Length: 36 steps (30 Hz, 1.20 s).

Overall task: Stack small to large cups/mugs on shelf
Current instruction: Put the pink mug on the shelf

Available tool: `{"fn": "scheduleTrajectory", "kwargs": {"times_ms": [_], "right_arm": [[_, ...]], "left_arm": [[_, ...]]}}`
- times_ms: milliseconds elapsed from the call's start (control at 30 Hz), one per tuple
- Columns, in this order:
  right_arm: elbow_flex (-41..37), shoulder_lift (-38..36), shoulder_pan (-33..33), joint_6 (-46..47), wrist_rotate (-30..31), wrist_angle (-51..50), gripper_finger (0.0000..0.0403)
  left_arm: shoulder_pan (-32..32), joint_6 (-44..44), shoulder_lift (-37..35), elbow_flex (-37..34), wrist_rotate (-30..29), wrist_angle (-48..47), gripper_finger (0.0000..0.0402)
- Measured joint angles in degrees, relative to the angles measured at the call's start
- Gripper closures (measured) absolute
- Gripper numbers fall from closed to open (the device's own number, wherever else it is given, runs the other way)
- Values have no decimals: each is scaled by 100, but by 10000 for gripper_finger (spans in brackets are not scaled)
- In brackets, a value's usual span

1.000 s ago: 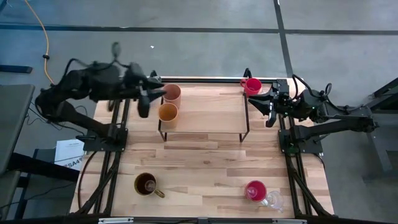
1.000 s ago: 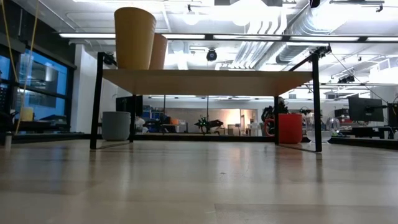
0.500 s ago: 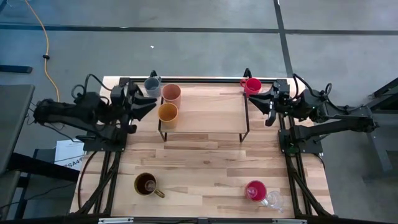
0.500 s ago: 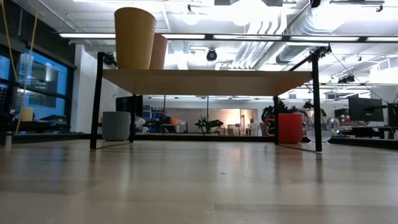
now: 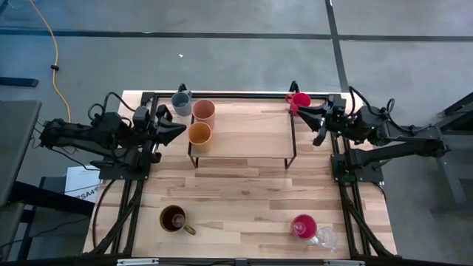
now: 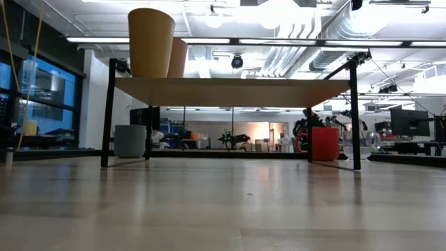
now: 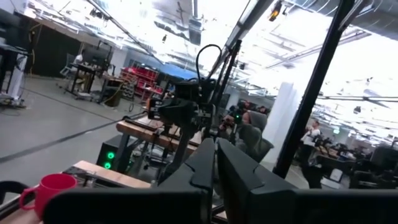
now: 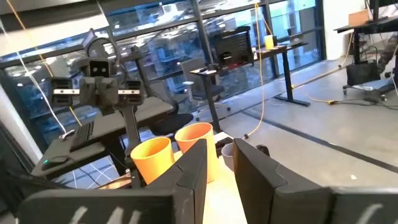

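Two cups (image 5: 200, 133) sit on the shelf (image 5: 251, 137) beside the empty left tool (image 5: 177, 126).

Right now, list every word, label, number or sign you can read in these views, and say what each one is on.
"SSA4": partial print on the white sheet lying on the floor beside the table's left edge; the rest of it is cut off and too small to read.
No readable text on the cups, the shelf or the arms.
Background signs in the room are too blurred to read.

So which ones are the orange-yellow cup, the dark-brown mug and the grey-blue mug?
orange-yellow cup (image 5: 199, 134): high view, on its open mouth, atop the shelf.
dark-brown mug (image 5: 172, 218): high view, inside its rim, on the tabletop.
grey-blue mug (image 5: 180, 100): high view, on its open mouth.
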Motion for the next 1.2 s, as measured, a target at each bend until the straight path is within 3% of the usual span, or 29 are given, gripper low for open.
{"fn": "scheduleTrajectory", "kwargs": {"times_ms": [367, 600, 767, 967, 1200], "right_arm": [[0, 0, 0, 179, -73, 2, 334], [0, -2, 2, -177, -203, 2, 334], [0, -4, 0, -97, 5, 10, 334], [0, -9, 2, 339, 467, 109, 334], [0, -8, 0, 80, 497, 225, 334]], "left_arm": [[0, 33, -6, 0, 137, -86, 400], [0, -105, -2, 0, -248, -43, 386], [0, -173, -2, 2, -598, -15, 394], [0, -125, -4, 2, -617, -13, 397], [0, -114, -9, 4, -623, -14, 399]]}}
